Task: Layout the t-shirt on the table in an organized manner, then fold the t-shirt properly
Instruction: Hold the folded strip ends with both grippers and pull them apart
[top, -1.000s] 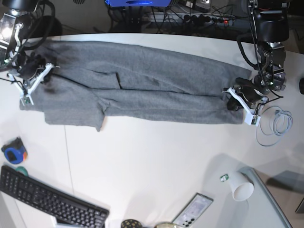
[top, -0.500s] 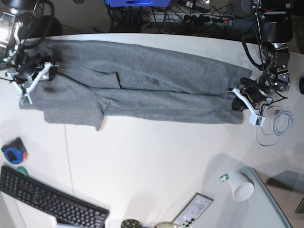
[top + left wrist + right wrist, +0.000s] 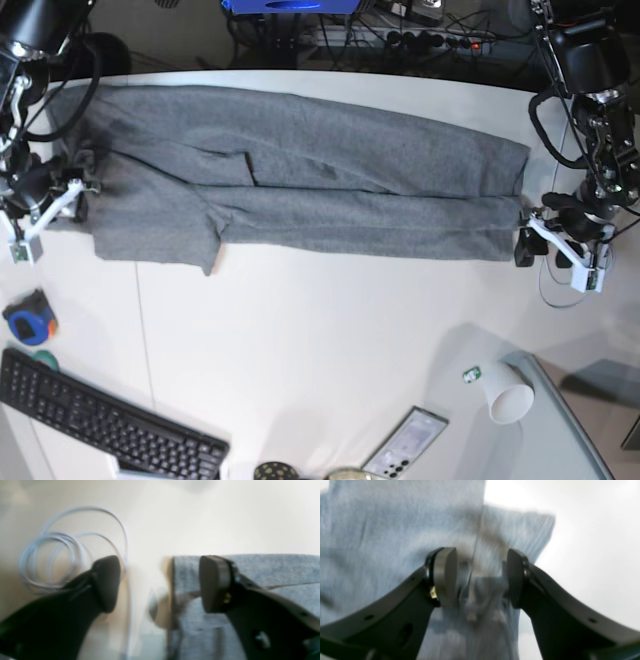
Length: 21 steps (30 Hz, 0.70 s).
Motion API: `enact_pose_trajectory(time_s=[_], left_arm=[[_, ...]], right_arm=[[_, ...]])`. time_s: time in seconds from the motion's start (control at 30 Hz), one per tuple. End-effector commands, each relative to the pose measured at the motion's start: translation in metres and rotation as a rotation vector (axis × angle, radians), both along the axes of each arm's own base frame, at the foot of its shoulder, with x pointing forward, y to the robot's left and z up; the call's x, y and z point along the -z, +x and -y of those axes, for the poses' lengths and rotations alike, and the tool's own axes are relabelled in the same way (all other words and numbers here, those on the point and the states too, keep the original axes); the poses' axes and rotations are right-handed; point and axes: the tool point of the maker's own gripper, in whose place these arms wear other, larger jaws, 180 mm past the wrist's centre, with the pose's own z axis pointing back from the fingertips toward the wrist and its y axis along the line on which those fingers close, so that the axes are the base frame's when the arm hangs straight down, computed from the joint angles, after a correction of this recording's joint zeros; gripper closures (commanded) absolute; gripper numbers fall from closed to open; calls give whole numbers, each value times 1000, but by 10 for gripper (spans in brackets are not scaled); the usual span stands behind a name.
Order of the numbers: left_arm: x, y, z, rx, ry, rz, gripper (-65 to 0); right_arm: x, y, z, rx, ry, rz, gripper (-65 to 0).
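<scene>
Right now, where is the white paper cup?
In the base view the white paper cup lies tipped over on the white table at lower right, beside a dark smartphone, well below the grey t-shirt.

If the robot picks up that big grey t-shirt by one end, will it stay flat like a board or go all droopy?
Probably droopy. The t-shirt lies limp on the table, with soft creases and an overlapping fold, so it looks floppy rather than stiff. It likely drags rather than slides cleanly, since so much cloth rests on the tabletop. It seems light for its size, and it won't roll or break.
</scene>
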Motion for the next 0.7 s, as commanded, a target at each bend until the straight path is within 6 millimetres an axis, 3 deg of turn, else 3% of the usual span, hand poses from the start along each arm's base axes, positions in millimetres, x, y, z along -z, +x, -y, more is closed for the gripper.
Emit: enact_pose_trajectory(time_s=[0.0,0.03,0.1,0.23,0.43,0.53,0.67], left_arm=[[-7,11,18,15,-39,48,-360],[-2,11,29,16,-69,50,-267],[9,8,43,10,-111,31,-13],[35,-2,49,-15,-161,-17,0],[73,-19,43,-29,-147,-70,0],[79,-22,40,-35,-140,-76,0],[67,-13,41,-25,-132,-41,0]], right_arm=[[-4,11,7,10,4,40,-239],[1,15,8,18,21,47,-170],[10,20,13,36,44,47,-12],[20,22,26,63,57,42,-35],[46,8,41,102,83,-15,-21],[60,2,42,124,111,-46,-21],[39,16,49,106,71,13,-21]])
